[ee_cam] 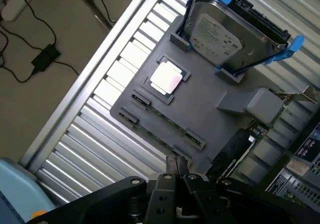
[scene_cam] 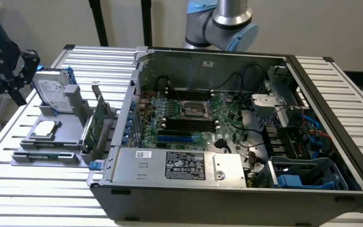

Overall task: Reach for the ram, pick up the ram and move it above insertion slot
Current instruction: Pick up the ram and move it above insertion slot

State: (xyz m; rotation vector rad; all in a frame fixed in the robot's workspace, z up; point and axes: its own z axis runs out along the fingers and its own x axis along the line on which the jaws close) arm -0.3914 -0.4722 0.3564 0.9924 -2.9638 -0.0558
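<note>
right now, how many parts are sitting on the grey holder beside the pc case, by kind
hard drive: 1
processor chip: 1
expansion card: 1
ram: 2
total: 5

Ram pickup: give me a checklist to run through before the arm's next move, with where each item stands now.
1. The ram sits on edge in the fixture: ok.
2. The gripper has the ram: not ok. The ram is in the fixture and the gripper hangs apart from it.
3. Approach to the ram is free: probably ok. The CPU and hard drive sit further along the fixture.
4. The gripper is lined up with the ram: cannot tell.
5. The case is open: ok.
6. The black slots on the board are free: ok, they look empty.
</note>
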